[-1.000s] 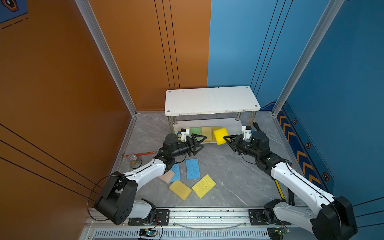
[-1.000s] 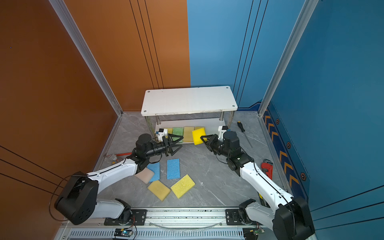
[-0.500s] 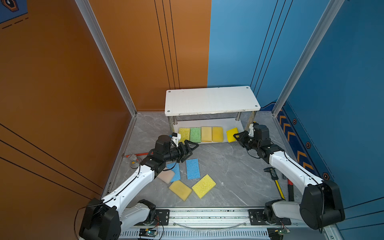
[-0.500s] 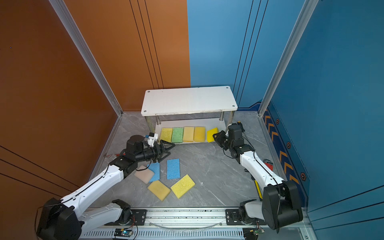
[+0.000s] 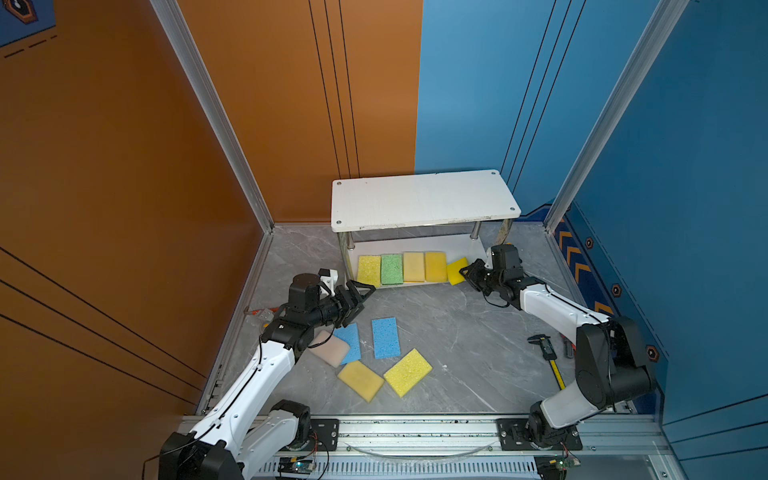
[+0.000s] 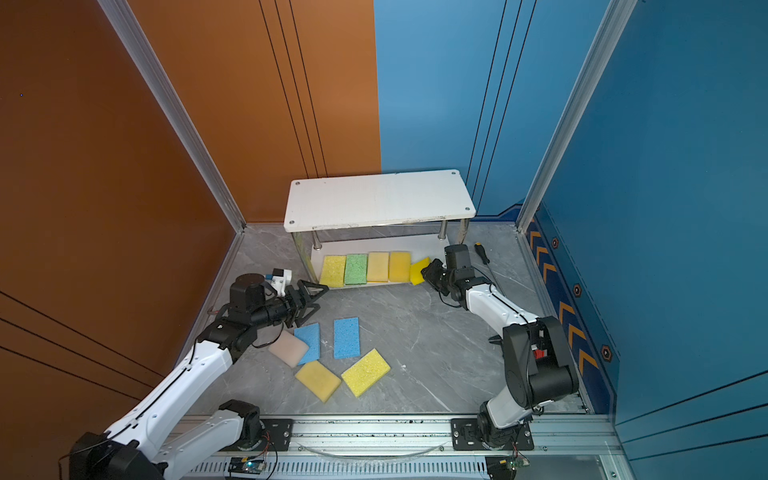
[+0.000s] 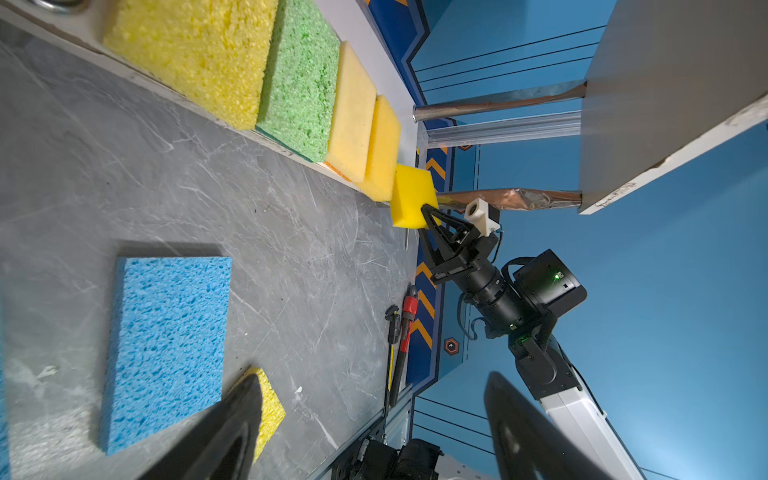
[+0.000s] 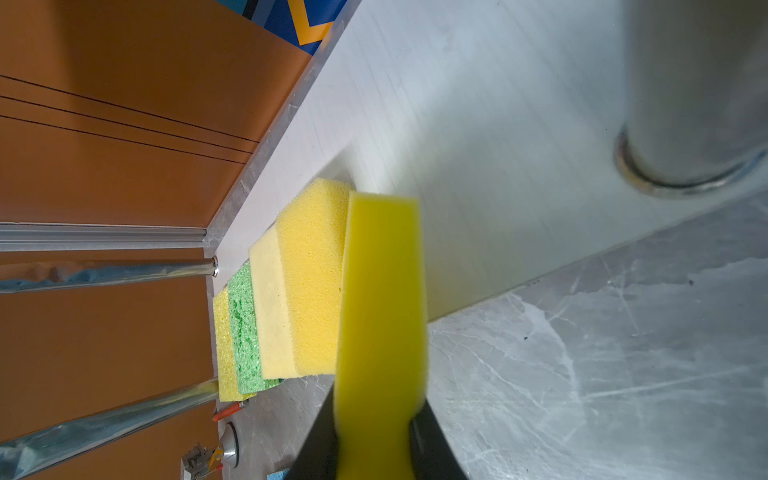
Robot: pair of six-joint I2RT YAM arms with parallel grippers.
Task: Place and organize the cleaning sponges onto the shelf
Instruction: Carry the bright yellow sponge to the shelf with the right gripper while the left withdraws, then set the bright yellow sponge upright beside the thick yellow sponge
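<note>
Yellow sponge (image 5: 455, 269) in right claw (image 5: 464, 275) (left claw (image 5: 362, 299) agape)

Left gripper (image 5: 362, 303) withdrawn leftward and nearer, away from the shelf (image 5: 424, 199); right gripper (image 5: 466, 272) has carried its yellow sponge (image 5: 455, 270) rightward to the right end of the sponge row (image 5: 401, 268).

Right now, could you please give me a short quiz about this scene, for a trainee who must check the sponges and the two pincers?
1. True or false: the left pincer holds a sponge.
2. What does the right pincer hold? A, a blue one; B, the green one; C, a yellow sponge.
3. How many sponges lie on the floor, off the shelf?
Key: 1, false, it is open and holds nothing. 2, C. 3, five.
</note>
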